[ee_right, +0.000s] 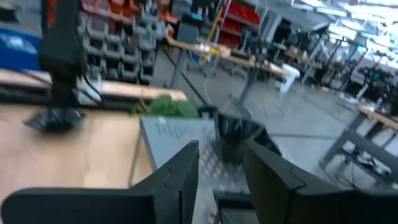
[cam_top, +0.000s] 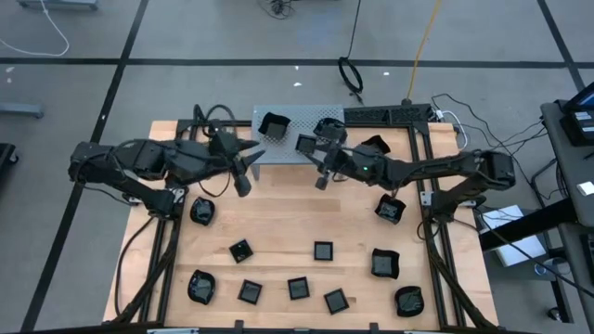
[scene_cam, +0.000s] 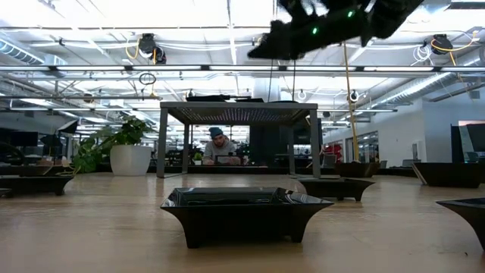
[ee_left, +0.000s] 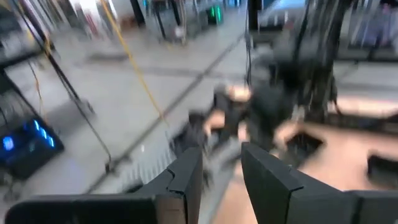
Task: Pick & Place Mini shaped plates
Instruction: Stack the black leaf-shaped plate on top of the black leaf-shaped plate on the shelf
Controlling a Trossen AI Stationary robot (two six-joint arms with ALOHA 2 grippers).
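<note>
Your left gripper [cam_top: 249,167] and right gripper [cam_top: 323,173], both moving and empty, are risking clipping the stand [cam_top: 290,148] and its plates [cam_top: 273,123].

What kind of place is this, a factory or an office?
Probably a large open robotics lab or workshop: bare ceiling pipes, red parts bins, and a person at a desk beyond the table.

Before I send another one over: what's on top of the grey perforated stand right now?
Three black mini plates show on the stand. The right end effector and arm cover its right part.
</note>
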